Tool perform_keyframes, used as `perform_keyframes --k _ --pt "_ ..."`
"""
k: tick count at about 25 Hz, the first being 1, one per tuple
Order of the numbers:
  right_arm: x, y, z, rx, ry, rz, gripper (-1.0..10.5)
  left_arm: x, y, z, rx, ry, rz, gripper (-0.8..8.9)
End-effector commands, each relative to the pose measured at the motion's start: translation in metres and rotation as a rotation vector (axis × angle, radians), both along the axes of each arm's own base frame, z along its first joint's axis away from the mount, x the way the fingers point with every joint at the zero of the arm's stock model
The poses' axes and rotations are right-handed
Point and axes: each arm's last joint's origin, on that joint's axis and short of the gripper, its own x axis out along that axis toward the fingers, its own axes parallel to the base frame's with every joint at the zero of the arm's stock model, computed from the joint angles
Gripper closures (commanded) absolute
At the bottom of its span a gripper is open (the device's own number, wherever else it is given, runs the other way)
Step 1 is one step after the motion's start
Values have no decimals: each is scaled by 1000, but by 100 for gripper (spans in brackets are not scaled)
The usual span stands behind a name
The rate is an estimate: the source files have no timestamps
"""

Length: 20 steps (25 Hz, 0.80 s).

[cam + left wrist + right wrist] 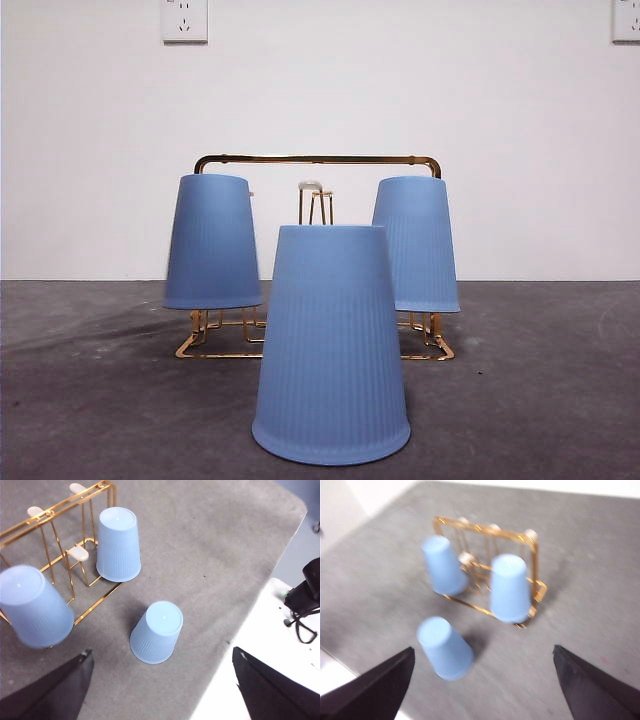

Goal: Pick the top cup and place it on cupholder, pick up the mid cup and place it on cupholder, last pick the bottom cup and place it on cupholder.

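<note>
The gray table [560, 400] is the biggest thing here. On it stands the gold rack [318, 160]. Two blue cups already hang on its pegs, one on the left [212, 240] and one on the right [416, 243]. Both hang upside down, mouth at the bottom.

The last cup [331, 345] stands upside down on the table, just in front of the rack and apart from it. It is blue, with fine lines running down its sides. It stands straight up and is wider at the bottom.

Both grippers hang high above the table, with their jaws wide apart and nothing in them. The left gripper [162, 690] looks toward the last cup [156, 632], which lies below and ahead of it. The right gripper [482, 690] sees that cup [445, 648] off to one side.

I think the right gripper should go down over it next.
</note>
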Motion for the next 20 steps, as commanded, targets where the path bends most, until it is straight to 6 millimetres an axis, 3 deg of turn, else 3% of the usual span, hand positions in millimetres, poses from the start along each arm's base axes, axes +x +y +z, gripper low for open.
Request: perform_keyframes --k 1,3,7,13,20 --pt "8 8 4 45 35 24 504 -10 6 -12 -37 -19 -7 377" --pt "18 19 2 40 98 66 504 -24 14 -19 -65 -12 -18 377" --pt "48 47 -6 10 237 150 504 -49 32 -15 -113 -71 -16 376" --pt "80 88 -22 -51 350 207 504 -62 41 -15 -125 -87 -16 377" --pt "103 142 -49 -125 455 267 503 -66 44 -16 -106 -97 -28 377"
